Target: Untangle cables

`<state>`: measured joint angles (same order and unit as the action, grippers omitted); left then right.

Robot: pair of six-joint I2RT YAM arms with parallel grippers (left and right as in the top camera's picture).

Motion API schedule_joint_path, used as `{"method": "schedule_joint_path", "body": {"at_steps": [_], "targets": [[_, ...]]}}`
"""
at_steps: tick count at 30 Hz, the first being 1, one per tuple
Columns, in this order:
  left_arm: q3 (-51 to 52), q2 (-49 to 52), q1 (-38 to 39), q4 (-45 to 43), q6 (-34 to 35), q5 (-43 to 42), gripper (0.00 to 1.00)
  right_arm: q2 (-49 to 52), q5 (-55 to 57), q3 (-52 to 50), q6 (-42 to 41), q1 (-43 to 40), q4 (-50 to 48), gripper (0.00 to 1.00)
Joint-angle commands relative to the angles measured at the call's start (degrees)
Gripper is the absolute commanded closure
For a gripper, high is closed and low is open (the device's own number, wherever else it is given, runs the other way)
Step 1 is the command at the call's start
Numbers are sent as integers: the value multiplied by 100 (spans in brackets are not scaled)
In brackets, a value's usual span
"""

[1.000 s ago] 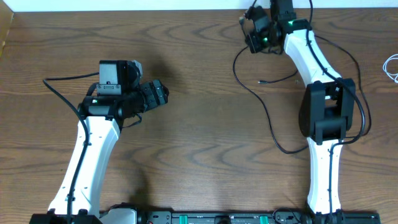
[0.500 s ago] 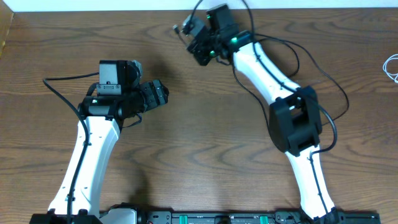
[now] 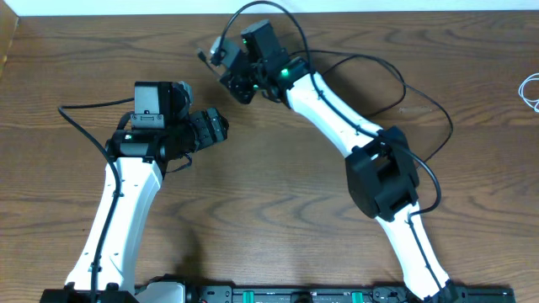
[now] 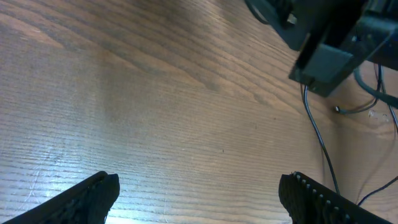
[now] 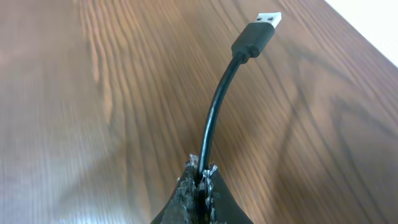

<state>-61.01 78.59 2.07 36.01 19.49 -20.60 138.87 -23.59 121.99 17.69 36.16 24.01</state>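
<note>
My right gripper (image 3: 221, 61) is shut on the black cable (image 5: 214, 112) a short way behind its USB plug (image 5: 264, 28). The plug sticks out past the fingertips above the wood, near the table's back edge at the middle. The rest of the black cable trails off to the right behind the right arm. Only a small loop of the white cable (image 3: 530, 88) shows, at the far right edge. Left of centre, my left gripper (image 3: 221, 126) hangs wide open with bare wood between its fingers (image 4: 93, 194). It is just below and left of the right gripper.
In the left wrist view the right gripper's body (image 4: 323, 37) fills the top right, and thin black cords (image 4: 316, 134) run down beneath it. The right arm (image 3: 337, 109) stretches diagonally across the table's middle. The table's back edge (image 3: 126, 15) is close behind the right gripper.
The right arm has swung from the back right to the back middle, carrying the black cable's plug end with it. The left arm has not moved.
</note>
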Motion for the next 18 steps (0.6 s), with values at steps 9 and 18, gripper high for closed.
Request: {"method": "schedule_joint_path", "body": {"at_steps": [9, 18], "targets": [[-109, -24, 0, 22, -31, 79, 13, -203, -31, 105, 79, 409, -433, 99], [-109, -24, 0, 22, -31, 79, 13, -181, 302, 101, 59, 404, -402, 96]]}}
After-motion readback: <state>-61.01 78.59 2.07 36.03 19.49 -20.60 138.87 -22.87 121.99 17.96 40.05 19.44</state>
